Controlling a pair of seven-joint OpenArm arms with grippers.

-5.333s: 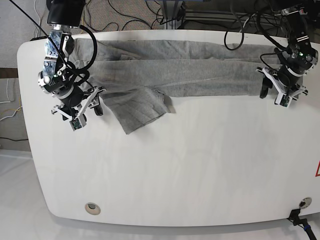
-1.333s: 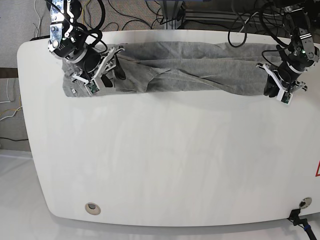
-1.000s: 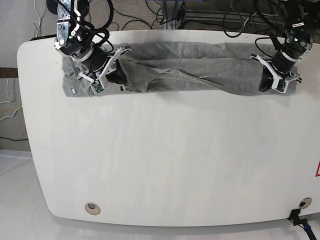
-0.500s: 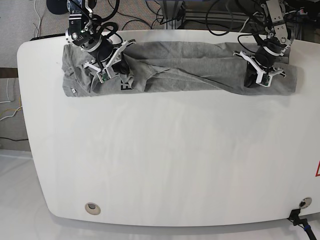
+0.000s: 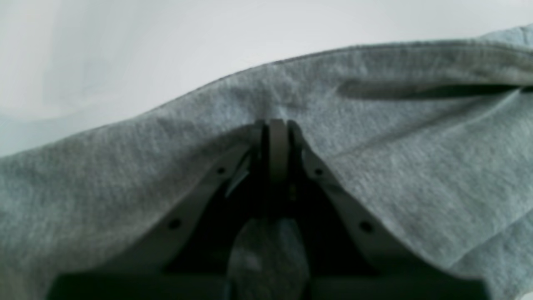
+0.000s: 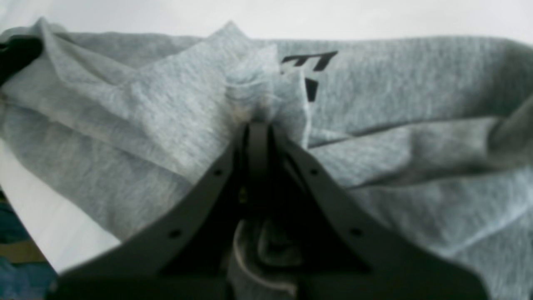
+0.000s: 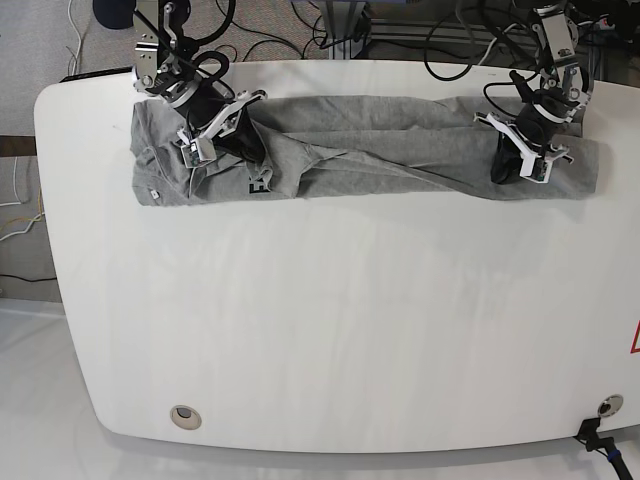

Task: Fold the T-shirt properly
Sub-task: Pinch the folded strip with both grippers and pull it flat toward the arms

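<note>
The grey T-shirt [image 7: 370, 150] lies as a long band along the far edge of the white table [image 7: 330, 320], with a black print [image 7: 262, 182] showing at its lower left. My right gripper [image 7: 240, 140], on the base view's left, is shut on a bunched fold of the T-shirt [image 6: 258, 96] beside the print [image 6: 308, 62]. My left gripper [image 7: 510, 165], on the base view's right, is shut on the T-shirt [image 5: 374, 158] near its right end; cloth is pinched between the closed fingertips [image 5: 277, 129].
Cables [image 7: 290, 35] and a metal frame [image 7: 400, 30] lie behind the table's far edge. A round fitting [image 7: 185, 415] sits at the front left and another [image 7: 610, 405] at the front right. The shirt's left end [image 7: 150, 160] rests near the table's left side.
Over the earlier frames the flap sticking out to the front at the shirt's left was folded into the band along the far side. In the last half second the band shifted slightly toward the front, and both grippers stayed shut on cloth.
</note>
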